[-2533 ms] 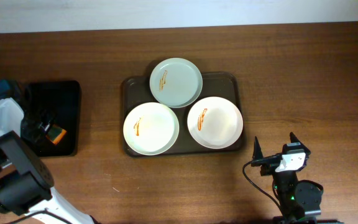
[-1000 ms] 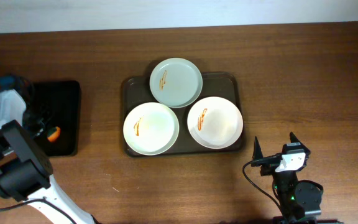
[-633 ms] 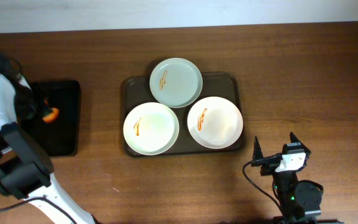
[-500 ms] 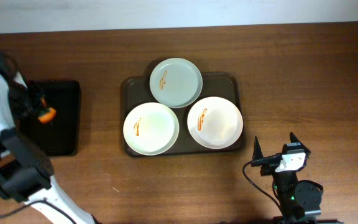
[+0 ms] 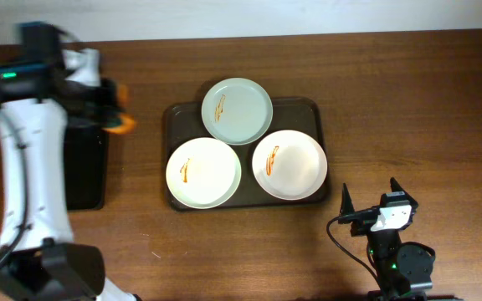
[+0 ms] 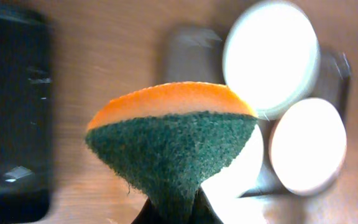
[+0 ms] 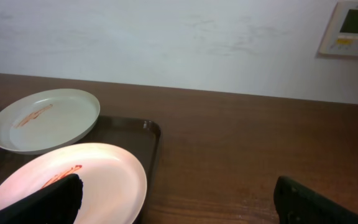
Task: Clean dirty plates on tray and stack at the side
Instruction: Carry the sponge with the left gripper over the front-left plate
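Three dirty plates with orange-red streaks lie on the dark brown tray: a pale green one at the back, a white one front left, another front right. My left gripper hovers just left of the tray, shut on an orange and green sponge. In the left wrist view the sponge fills the centre, pinched at the bottom by that gripper, with plates blurred behind. My right gripper stands open off the tray's front right corner, nothing between its fingers.
A smaller black tray lies on the wooden table left of the brown tray, partly under my left arm. The right wrist view shows the right plate, the back plate, a white wall and a wall panel.
My left arm has lifted the sponge off the black tray and swung it back and to the right, toward the brown tray. The right arm and plates have not moved.
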`<state>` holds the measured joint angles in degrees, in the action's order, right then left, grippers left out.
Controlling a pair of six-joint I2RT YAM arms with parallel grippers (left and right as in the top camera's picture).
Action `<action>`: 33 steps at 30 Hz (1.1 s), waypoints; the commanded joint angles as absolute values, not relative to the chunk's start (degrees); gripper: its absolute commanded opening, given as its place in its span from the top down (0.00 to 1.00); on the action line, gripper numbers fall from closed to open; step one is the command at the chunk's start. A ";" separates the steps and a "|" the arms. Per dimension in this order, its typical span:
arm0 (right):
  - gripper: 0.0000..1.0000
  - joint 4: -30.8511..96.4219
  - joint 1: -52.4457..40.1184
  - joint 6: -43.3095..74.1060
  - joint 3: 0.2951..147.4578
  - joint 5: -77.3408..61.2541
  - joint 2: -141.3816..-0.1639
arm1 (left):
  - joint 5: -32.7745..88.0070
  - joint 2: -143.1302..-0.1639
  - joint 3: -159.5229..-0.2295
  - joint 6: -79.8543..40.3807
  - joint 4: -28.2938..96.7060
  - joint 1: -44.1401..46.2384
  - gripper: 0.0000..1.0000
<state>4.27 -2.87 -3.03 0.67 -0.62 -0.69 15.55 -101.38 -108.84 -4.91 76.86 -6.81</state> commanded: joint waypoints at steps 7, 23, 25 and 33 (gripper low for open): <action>0.02 4.56 -2.50 -3.01 0.32 -0.14 -0.36 | 15.68 -103.18 -70.87 -10.59 41.54 20.43 0.97; 0.02 -4.36 -2.59 6.35 0.32 -15.42 -0.36 | -6.87 -95.26 -85.78 -17.87 60.29 8.60 0.30; 0.02 -13.06 -2.59 10.04 0.32 -25.76 -0.36 | -4.19 -95.24 -85.43 -18.39 63.64 2.15 0.18; 0.02 35.73 -2.59 -8.12 60.60 -36.18 -46.59 | 0.49 -95.66 -85.10 -16.14 63.35 -1.13 0.16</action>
